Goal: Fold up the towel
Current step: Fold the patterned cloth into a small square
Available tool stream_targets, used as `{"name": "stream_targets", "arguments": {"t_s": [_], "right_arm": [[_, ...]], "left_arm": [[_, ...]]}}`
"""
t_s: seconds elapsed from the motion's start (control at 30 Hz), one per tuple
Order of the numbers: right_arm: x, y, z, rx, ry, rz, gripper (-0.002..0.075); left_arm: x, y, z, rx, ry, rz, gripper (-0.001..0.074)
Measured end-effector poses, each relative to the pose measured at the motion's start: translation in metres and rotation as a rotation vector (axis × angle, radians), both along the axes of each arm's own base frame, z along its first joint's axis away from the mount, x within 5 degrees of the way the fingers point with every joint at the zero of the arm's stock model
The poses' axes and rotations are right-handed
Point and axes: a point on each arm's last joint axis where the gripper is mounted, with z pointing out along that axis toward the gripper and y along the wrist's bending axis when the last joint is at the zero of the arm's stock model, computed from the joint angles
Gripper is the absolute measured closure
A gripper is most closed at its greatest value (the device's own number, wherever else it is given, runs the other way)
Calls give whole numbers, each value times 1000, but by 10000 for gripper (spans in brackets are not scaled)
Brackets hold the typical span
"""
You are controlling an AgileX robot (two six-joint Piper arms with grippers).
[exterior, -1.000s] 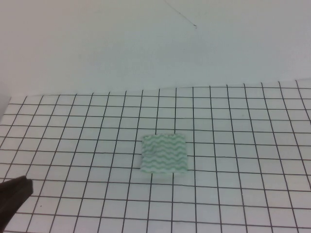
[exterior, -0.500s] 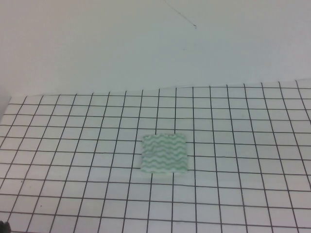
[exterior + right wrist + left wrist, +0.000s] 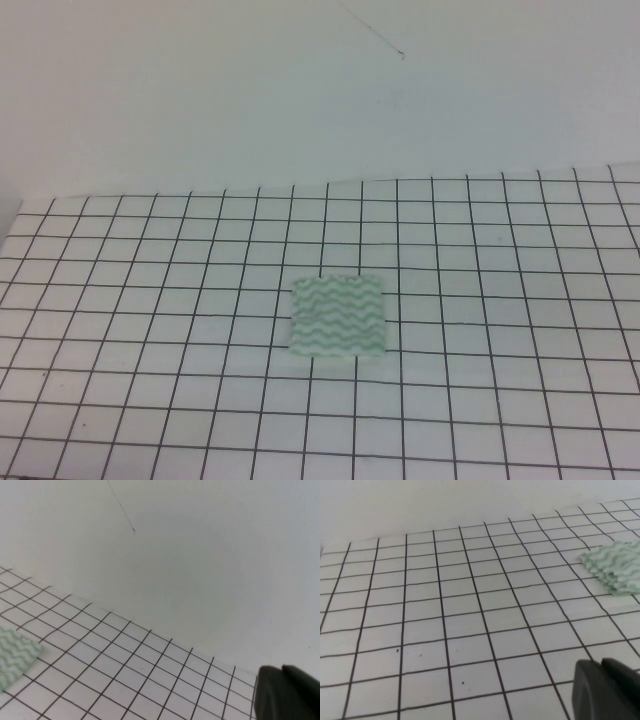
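Left tool (image 3: 606, 691): shut, holding nothing, low over the table (image 3: 150, 300), outside the high view.
Right tool (image 3: 289, 692): shut, holding nothing, also outside the high view.
Towel (image 3: 338, 316): small green-waved rectangle, flat, mid-table, well apart from both tools.
Bearing: ahead of both tools, between the arms; slightly wider across than deep.
Nearer arm: probably the left.

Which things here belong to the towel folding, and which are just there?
Job: towel, lying folded; left gripper, shut, off to its left; right gripper, shut, off to its right.
Just there: gridded table; thin dark mark on the wall.
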Motion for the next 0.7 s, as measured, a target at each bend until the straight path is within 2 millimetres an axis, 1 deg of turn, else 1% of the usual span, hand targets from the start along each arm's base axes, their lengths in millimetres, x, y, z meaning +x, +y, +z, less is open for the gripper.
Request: {"name": "stream_targets", "arguments": {"t_s": [0.47, 0.5, 0.57, 0.6, 0.63, 0.7], "right_arm": [[-1, -1, 0, 0, -4, -2, 727], [-2, -2, 2, -18, -23, -6, 727], [-3, -7, 6, -110, -91, -46, 727], [-4, -10, 7, -120, -109, -74, 727], [-6, -12, 9, -98, -126, -102, 727], [-11, -16, 11, 45, -149, -143, 727]], "left_arm": [[0, 0, 0, -4, 3, 1, 736], [0, 0, 0, -4, 3, 1, 736], [0, 0, 0, -4, 3, 0, 736], [0, 0, 0, -4, 3, 0, 736], [0, 0, 0, -4, 3, 0, 736], [0, 0, 0, -4, 3, 0, 736]]}}
